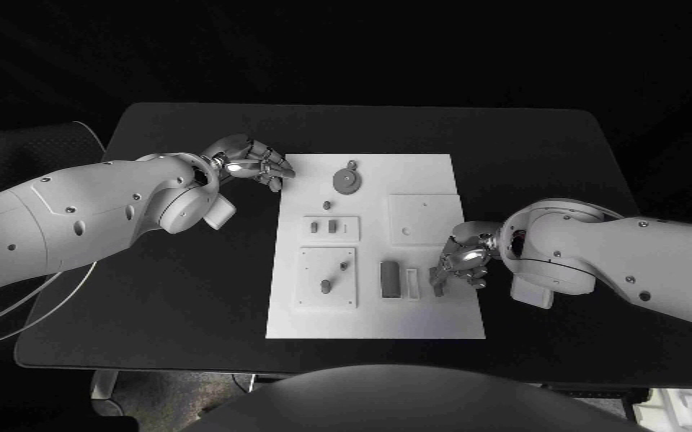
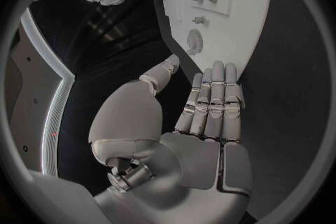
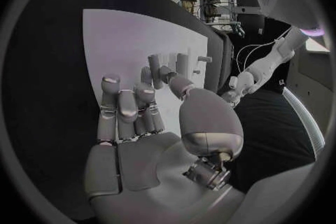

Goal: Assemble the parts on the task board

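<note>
The board (image 1: 378, 242) is a flat white rectangular plate lying in the middle of the matte black table (image 1: 173, 292), with shallow square raised panels on its surface. Small grey parts sit on it: a round disc (image 1: 346, 180) with a small tab near the far edge, two short blocks (image 1: 325, 224) side by side on a panel left of centre, a slim peg (image 1: 330, 278) on the panel below that, and a dark upright bar (image 1: 389, 278) with paler slabs just beside it near the front right. The left hand (image 1: 248, 164), jointed silver metal on a smooth white arm, hangs over the table just off the board's far-left corner; in its wrist view its fingers (image 2: 213, 101) lie straight and close together, thumb apart, holding nothing. The right hand (image 1: 466, 257) sits at the board's right edge, just beside the bar and slabs; its wrist view shows its fingers (image 3: 126, 106) bent partway with its thumb apart, and whether a fingertip touches a slab I cannot tell, though a small grey block appears to be held between thumb and fingers. A thin pale cable (image 1: 43, 287) loops on the table under the left arm.
</note>
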### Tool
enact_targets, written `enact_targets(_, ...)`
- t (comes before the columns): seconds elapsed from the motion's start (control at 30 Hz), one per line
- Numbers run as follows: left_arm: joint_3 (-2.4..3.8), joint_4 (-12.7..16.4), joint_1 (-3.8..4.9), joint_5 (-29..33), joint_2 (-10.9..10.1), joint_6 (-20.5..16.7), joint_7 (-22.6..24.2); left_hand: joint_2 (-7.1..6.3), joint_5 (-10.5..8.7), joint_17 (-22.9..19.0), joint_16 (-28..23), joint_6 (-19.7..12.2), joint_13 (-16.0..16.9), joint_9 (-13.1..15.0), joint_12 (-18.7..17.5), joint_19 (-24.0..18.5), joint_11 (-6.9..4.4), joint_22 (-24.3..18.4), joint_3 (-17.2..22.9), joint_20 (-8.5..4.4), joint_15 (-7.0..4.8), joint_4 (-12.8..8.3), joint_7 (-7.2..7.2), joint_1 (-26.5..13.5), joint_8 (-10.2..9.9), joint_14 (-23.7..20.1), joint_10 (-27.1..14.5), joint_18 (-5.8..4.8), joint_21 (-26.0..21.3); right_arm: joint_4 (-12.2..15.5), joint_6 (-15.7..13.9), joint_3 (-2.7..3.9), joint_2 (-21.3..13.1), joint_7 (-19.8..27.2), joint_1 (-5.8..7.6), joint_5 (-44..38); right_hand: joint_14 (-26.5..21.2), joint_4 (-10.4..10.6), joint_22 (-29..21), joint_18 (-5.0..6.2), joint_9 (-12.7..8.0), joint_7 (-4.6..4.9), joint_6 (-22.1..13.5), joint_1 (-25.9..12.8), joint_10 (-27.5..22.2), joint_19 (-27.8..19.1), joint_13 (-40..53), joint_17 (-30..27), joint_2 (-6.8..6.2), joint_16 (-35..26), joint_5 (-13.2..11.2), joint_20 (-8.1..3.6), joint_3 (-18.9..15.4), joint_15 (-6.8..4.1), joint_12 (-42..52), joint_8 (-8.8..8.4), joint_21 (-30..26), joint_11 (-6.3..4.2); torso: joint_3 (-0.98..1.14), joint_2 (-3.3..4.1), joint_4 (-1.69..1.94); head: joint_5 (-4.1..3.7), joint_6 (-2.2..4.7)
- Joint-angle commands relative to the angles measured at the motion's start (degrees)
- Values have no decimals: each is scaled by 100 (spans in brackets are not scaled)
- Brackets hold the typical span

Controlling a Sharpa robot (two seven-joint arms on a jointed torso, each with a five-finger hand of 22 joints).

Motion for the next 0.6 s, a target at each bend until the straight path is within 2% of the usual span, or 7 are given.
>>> enact_targets(0.03, 3, 11, 7, -26, 8, 88, 19, -54, -16, 8, -30, -40, 10, -3, 16, -13, 8, 10, 3, 2, 15, 19, -11, -6, 30, 20, 27, 66, -29, 48, -113, -3, 27, -35, -3, 487, 36, -288, 99, 116, 12, 1, 33, 114, 46, 23, 3, -8, 53, -3, 33, 15, 333, 12, 15, 19, 29, 13, 0, 2, 1, 13, 0)
enact_targets(0.37, 3, 10, 7, -28, 21, 107, 9, -56, -16, 14, -32, -40, 9, -3, 13, -11, 9, 12, 1, 2, 14, 19, -11, -6, 31, 23, 25, 66, -30, 3, -309, -6, 205, -62, -3, 549, 29, -287, 99, 116, 10, 0, 35, 111, 48, 24, 4, -19, 47, -2, 32, 14, 339, 12, 18, 21, 30, 12, 0, 2, -2, 9, 0)
enact_targets(0.6, 3, 20, 7, -34, 23, 122, 4, -57, -16, 20, -35, -42, 8, -3, 8, -10, 12, 14, -2, 2, 14, 21, -10, -9, 31, 25, 19, 65, -31, -111, -322, -8, 361, -82, -8, 407, 8, -285, 98, 116, 5, 1, 29, 101, 46, 20, 5, -47, 42, -3, 32, 16, 345, 12, 17, 19, 28, 13, 0, 3, 4, 16, 0)
